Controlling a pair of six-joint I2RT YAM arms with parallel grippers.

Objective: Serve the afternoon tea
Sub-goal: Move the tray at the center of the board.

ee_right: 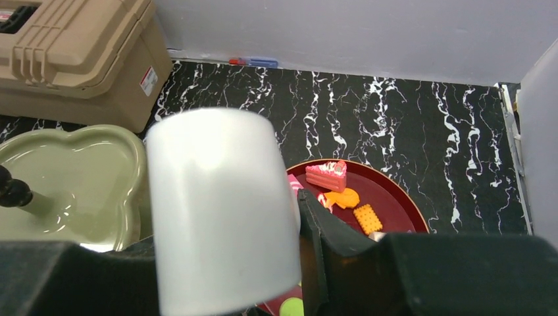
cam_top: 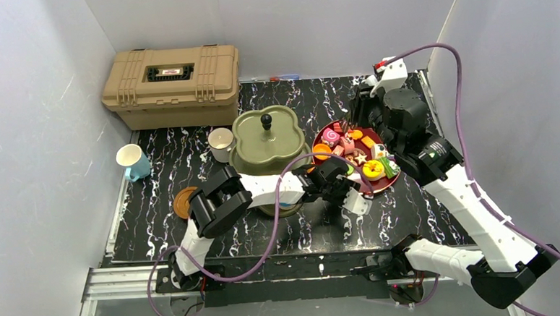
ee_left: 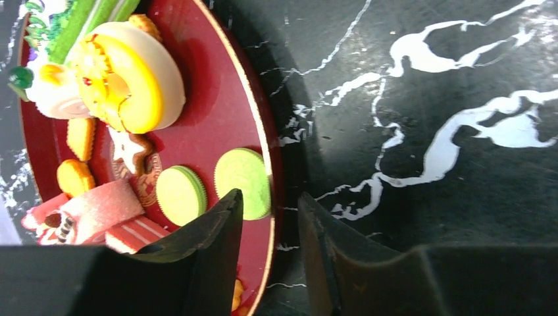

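The olive-green stand [cam_top: 265, 137] with its black knob rises mid-table, also at the left of the right wrist view [ee_right: 79, 164]. A white mug [cam_top: 220, 143] stands beside it, a white-and-blue cup [cam_top: 134, 162] farther left, and a brown saucer [cam_top: 185, 201] nearer. Toy pastries [cam_top: 356, 150] lie on the dark-red plate [cam_top: 380, 185]. My left gripper [cam_top: 341, 187] [ee_left: 270, 197] straddles the plate's rim [ee_left: 263, 131], jaws narrow but apart, near two green macarons [ee_left: 181, 194]. My right gripper [cam_top: 362, 121] [ee_right: 224, 210] is shut on a white cylinder [ee_right: 217, 204]; its left fingertip is hidden.
A tan toolbox [cam_top: 172, 84] [ee_right: 72, 52] fills the back left corner. Grey walls close in the table on three sides. My left arm stretches across the near side of the stand, and purple cables loop over both arms.
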